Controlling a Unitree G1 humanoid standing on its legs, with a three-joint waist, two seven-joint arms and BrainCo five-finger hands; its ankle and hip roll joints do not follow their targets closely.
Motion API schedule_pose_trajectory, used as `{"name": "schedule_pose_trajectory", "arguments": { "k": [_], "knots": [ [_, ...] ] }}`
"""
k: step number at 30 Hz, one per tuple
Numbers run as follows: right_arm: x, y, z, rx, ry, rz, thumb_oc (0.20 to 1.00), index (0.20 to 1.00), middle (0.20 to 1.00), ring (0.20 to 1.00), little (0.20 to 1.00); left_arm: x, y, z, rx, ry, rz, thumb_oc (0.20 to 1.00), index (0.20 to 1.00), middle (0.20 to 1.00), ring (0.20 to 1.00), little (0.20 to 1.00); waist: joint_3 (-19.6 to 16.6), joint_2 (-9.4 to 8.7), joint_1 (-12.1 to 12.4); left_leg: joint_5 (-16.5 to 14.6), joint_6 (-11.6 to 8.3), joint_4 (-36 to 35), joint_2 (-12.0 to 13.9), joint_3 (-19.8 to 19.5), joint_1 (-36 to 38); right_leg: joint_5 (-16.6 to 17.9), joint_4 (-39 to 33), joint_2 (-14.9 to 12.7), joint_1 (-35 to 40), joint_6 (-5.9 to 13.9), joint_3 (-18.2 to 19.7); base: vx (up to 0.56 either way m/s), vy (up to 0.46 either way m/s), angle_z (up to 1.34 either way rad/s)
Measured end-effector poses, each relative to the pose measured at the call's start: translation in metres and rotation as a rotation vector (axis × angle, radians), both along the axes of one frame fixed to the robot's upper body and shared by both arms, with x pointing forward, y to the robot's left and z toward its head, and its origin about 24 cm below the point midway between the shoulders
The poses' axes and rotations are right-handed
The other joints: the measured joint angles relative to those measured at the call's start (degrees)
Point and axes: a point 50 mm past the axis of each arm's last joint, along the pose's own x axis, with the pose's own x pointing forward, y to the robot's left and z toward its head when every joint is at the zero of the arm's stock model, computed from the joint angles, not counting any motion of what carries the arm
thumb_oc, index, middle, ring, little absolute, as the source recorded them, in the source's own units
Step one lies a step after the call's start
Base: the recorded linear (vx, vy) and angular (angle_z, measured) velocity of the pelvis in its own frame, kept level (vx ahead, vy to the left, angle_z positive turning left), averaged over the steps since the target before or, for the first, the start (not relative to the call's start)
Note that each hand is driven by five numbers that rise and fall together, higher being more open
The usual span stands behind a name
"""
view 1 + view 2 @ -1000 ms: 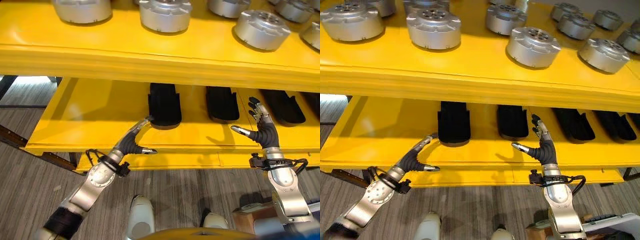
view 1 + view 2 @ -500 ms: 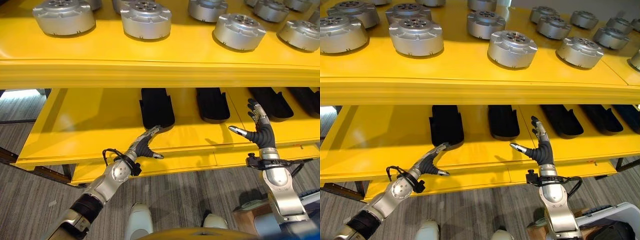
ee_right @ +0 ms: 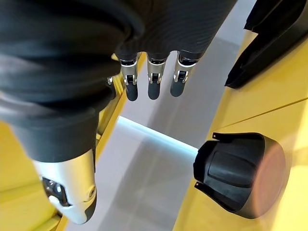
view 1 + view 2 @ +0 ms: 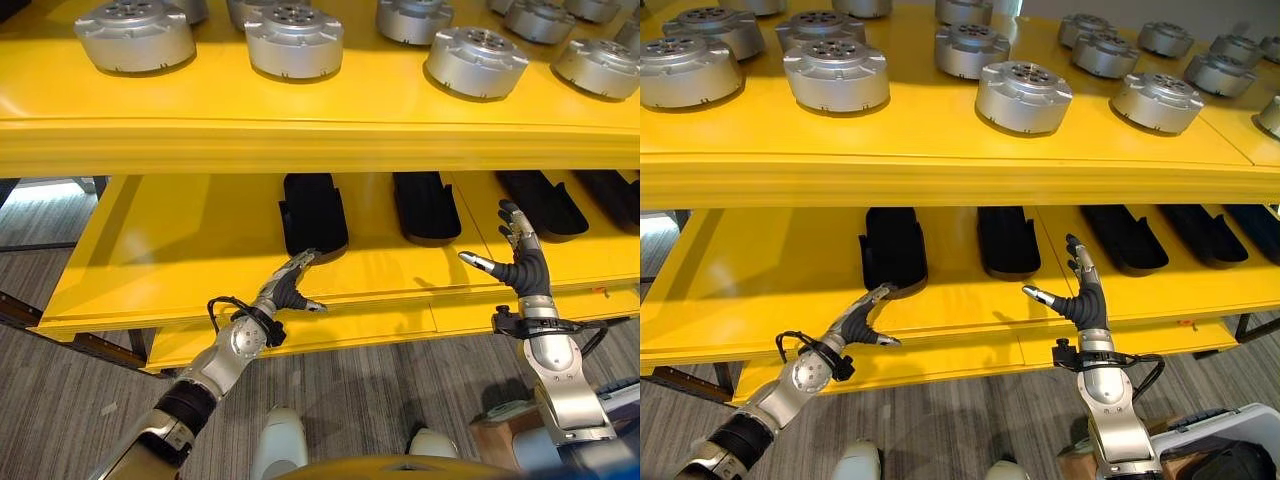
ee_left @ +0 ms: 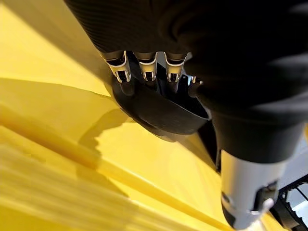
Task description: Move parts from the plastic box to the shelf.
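A: Nearest first? Left hand [image 4: 288, 292] at front lip of the lower shelf [image 4: 150, 250], fingers straight and spread, tips against the near end of a black curved part [image 4: 313, 212]. Holding nothing. Same in left wrist view: fingertips [image 5: 124, 76] on the dark part's rim.

B: Right side?

A: Right hand [image 4: 1083, 297] raised upright at the lower shelf edge, fingers straight, thumb splayed toward the middle, empty. Another black part [image 4: 1007, 240] just beyond and to its left, not touched. Right wrist view shows relaxed fingers [image 3: 153, 82] and two black parts [image 3: 236, 172] on yellow.

B: Change from before?

A: Versus a second back, left arm drawn nearer and lower, hand now at the shelf lip; whole view shifted too, so camera moved. Since half a second ago, barely any difference. Right hand pose unchanged.

B: Further back?

A: More black parts [image 4: 1123, 236] in a row along the lower shelf to the right. Upper shelf [image 4: 320, 125] above, loaded with round silver parts [image 4: 293, 38].
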Motion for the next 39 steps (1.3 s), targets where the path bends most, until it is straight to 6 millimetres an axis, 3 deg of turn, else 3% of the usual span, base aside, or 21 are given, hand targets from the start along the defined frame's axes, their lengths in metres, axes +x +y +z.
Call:
{"name": "schedule_pose_trajectory", "arguments": {
  "k": [8, 22, 32, 39],
  "knots": [
    [0.0, -0.001, -0.004, 0.0, 0.018, -0.005, 1.0, 1.0, 1.0, 1.0, 1.0, 0.008, -0.012, -0.004, 0.023, 0.006, -0.023, 1.0, 1.0, 1.0, 1.0, 1.0, -0.3, -0.49, 0.0, -0.3, 0.41, 0.1, -0.1, 0.1, -0.1, 0.0, -0.3, -0.1, -0.2, 0.0, 0.0, 0.0, 0.0, 0.0],
    [0.0, -0.004, -0.008, 0.007, 0.024, -0.044, 1.0, 1.0, 1.0, 1.0, 1.0, 0.015, -0.056, 0.001, 0.022, -0.003, -0.167, 1.0, 1.0, 1.0, 1.0, 1.0, 0.9, -0.82, 0.0, -0.5, 0.42, 0.9, -0.2, 0.0, -1.0, -0.1, 0.6, -0.2, -0.9, 0.1, 0.2, 0.0, 0.0, 0.0],
    [0.001, -0.004, -0.007, 0.01, 0.019, -0.051, 1.0, 1.0, 1.0, 1.0, 1.0, 0.022, -0.07, 0.013, 0.006, -0.045, -0.208, 1.0, 1.0, 1.0, 1.0, 1.0, 4.0, -0.27, 0.1, -0.3, 0.06, 0.9, -0.7, -0.1, -1.0, -0.2, 1.2, -0.6, -0.9, 0.35, 0.2, 0.0, 0.002, 0.01],
    [0.005, -0.003, -0.002, 0.01, 0.001, -0.047, 1.0, 1.0, 1.0, 1.0, 1.0, 0.024, -0.066, 0.012, 0.003, -0.04, -0.189, 1.0, 1.0, 1.0, 1.0, 1.0, 5.1, -0.22, 0.1, -0.3, 0.15, 1.0, -0.8, -0.2, -0.9, -0.3, 1.5, -0.8, -0.9, 0.43, 0.2, 0.0, 0.0, 0.0]
  ]
}}
